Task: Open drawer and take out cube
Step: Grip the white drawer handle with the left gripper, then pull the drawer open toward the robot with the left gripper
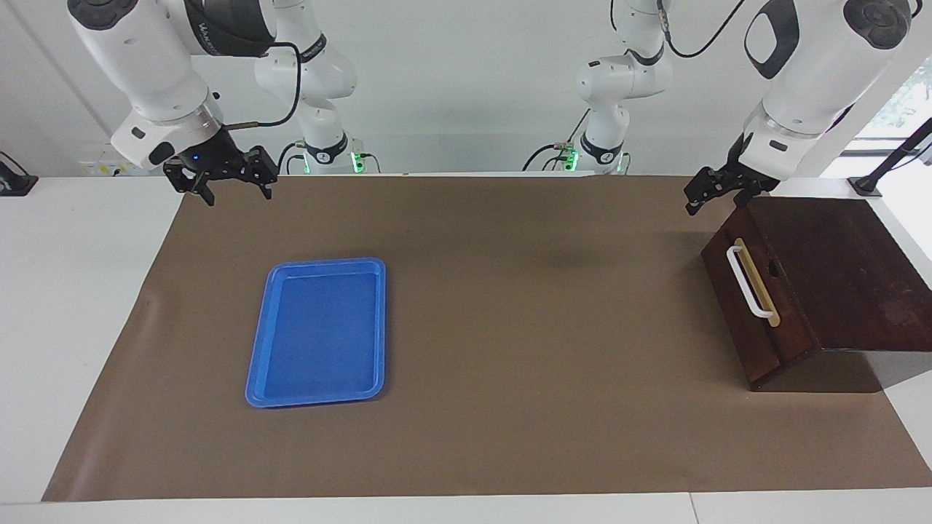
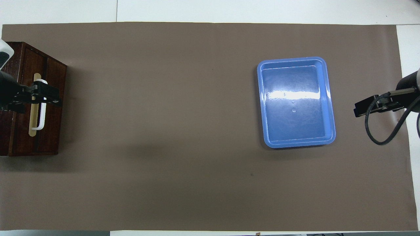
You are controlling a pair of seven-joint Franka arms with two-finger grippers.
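Work has hardly begun: the drawer is shut tight in its dark box toward the left arm's end of the desk, so the cube, if it is inside, is hidden. The left claw hangs just over the box's top edge, above the white handle, and I cannot tell if it is spread, while the right claw waits spread wide, up in the air beyond the blue tray. No words can be read on the box or tray.
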